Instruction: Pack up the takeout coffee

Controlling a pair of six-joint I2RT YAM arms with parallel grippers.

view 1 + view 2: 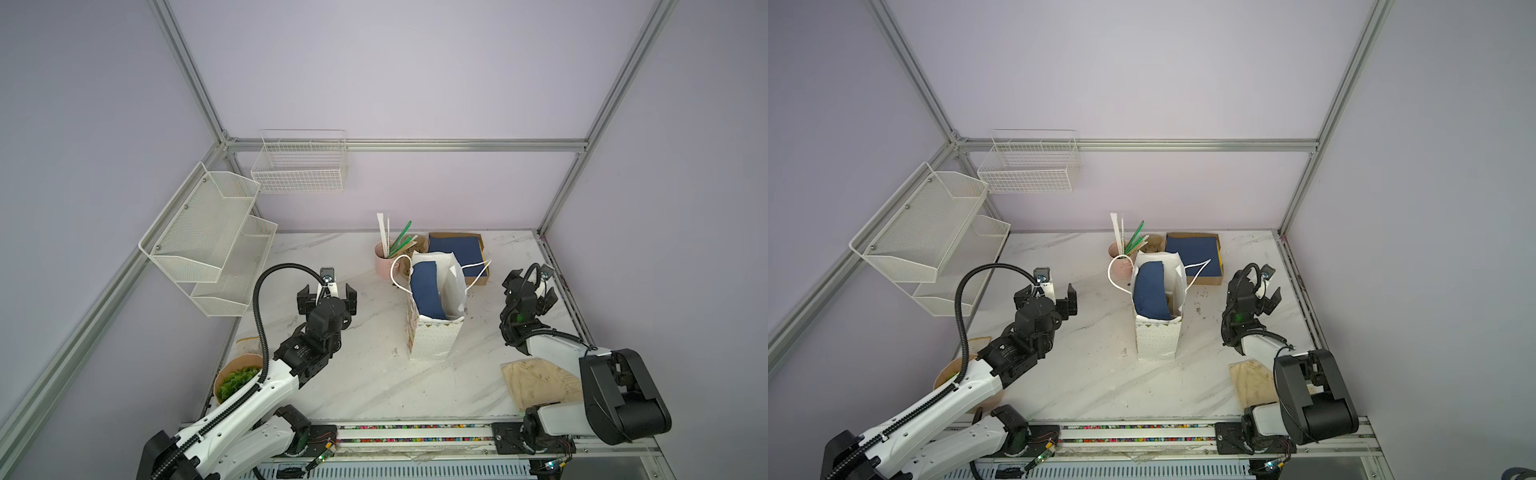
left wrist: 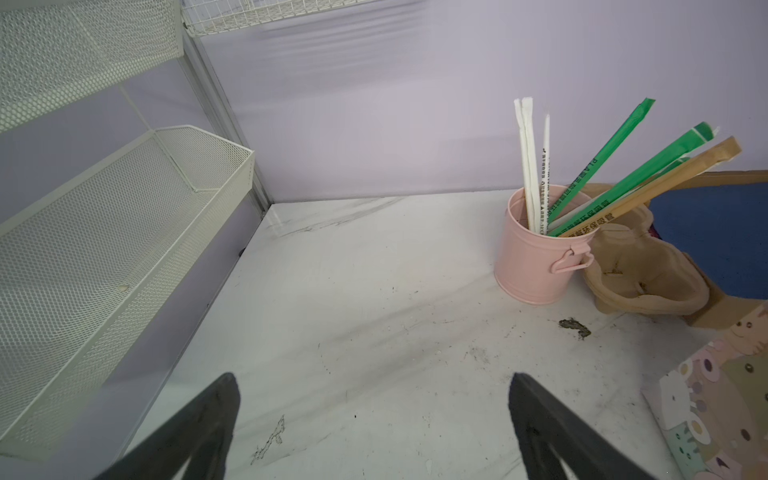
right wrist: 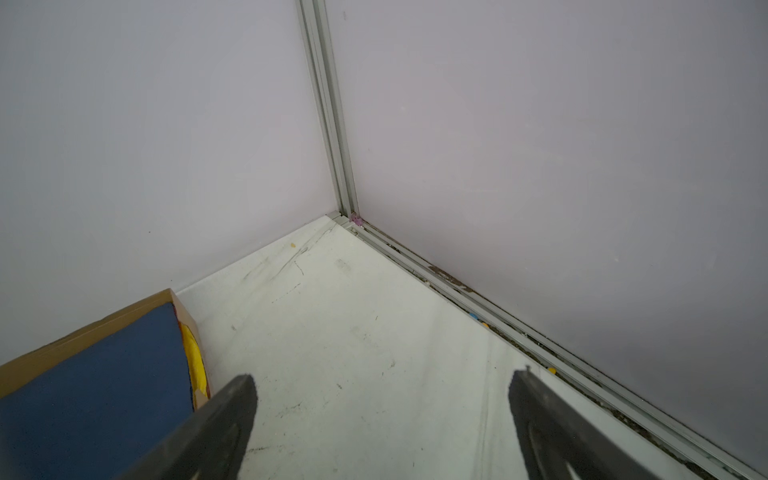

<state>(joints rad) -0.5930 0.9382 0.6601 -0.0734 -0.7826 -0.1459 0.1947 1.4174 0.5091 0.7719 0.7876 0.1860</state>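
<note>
1. Hovering over the desk [image 1: 365, 382], left pincer [image 1: 328, 294] gapes wide, holding nothing.
2. Right pincer [image 1: 532, 289] likewise spreads empty, right of the paper bag [image 1: 434, 343].
3. Takeout coffee's place cannot be told.

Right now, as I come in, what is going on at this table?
Nothing is being handled. The left gripper and the right gripper hover over the marble table, one on each side of the standing paper gift bag, jaws wide open and empty. A dark blue cloth lies in the bag. The pink mug of straws stands behind it. No coffee cup shows in any view.
</note>
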